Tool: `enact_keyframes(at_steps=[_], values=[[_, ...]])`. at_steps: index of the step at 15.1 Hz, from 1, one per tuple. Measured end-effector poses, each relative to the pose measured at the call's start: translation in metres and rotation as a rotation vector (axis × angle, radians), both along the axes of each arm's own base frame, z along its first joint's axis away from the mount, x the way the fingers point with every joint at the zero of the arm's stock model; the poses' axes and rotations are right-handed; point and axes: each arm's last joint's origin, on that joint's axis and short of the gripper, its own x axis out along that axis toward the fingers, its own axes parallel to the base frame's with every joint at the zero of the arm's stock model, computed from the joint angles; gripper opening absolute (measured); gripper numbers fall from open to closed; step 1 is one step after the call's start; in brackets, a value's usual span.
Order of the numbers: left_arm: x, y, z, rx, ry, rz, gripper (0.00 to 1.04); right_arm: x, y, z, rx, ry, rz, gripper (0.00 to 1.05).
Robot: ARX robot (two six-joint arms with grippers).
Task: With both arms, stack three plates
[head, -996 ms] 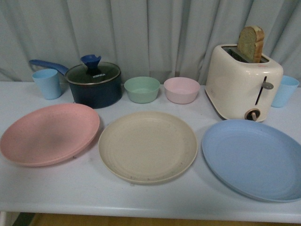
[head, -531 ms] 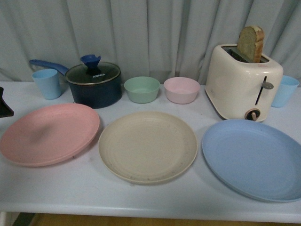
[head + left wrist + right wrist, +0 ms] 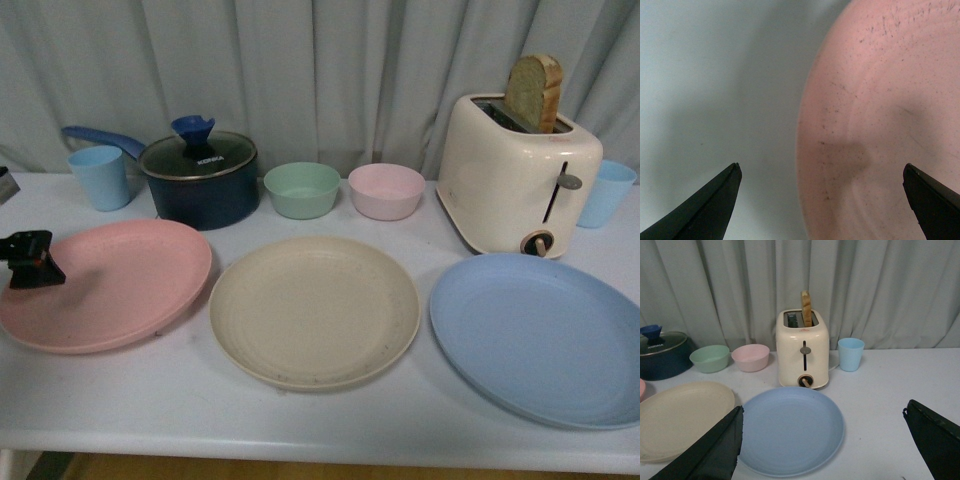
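Three plates lie flat and face up in a row across the lower half of the front view: the pink plate (image 3: 105, 285) at lower left, the cream plate (image 3: 314, 311) in the middle, the blue plate (image 3: 540, 335) at lower right, cut off by the right edge of the frame; being round, none has a long axis; narrow strips of bare surface (image 3: 200, 410) part each from the next.

Behind them, in front of a grey curtain (image 3: 320, 70), stand a light blue cup (image 3: 100, 177), a dark lidded pot (image 3: 200, 180) whose blue handle points to the upper left, a green bowl (image 3: 302, 190), a pink bowl (image 3: 386, 191), a cream toaster (image 3: 518, 175) holding a slice of bread (image 3: 533, 92), and a second blue cup (image 3: 606, 192); the toaster sits just behind the blue plate's far rim; the pot stands near the pink plate's far rim.

The left arm (image 3: 28, 260) shows at the far left edge, over the pink plate's left rim; in the left wrist view its jaws are wide, one tip over bare surface, the other over the plate (image 3: 880, 125), gripping nothing; whether they touch it I cannot tell.

The right jaws, seen only in the right wrist view, are wide and empty, well back from the blue plate (image 3: 790, 432); bare surface lies open to that plate's right and along the front edge.
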Motion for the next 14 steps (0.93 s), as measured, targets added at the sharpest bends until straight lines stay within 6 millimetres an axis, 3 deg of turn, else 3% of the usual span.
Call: enact_keyframes(at_steps=[2, 7, 9, 11, 14], values=[[0.004, -0.003, -0.009, -0.002, 0.019, -0.015, 0.79, 0.000, 0.000, 0.000, 0.000, 0.000, 0.000, 0.98], [0.010, 0.010, -0.004, -0.022, 0.018, 0.018, 0.23, 0.000, 0.000, 0.000, 0.000, 0.000, 0.000, 0.98], [0.013, 0.011, 0.001, -0.045, 0.006, 0.036, 0.06, 0.000, 0.000, 0.000, 0.000, 0.000, 0.000, 0.98], [0.012, 0.011, 0.013, -0.072, -0.009, 0.058, 0.03, 0.000, 0.000, 0.000, 0.000, 0.000, 0.000, 0.98], [-0.003, 0.003, 0.053, -0.025, -0.055, 0.090, 0.03, 0.000, 0.000, 0.000, 0.000, 0.000, 0.000, 0.98]])
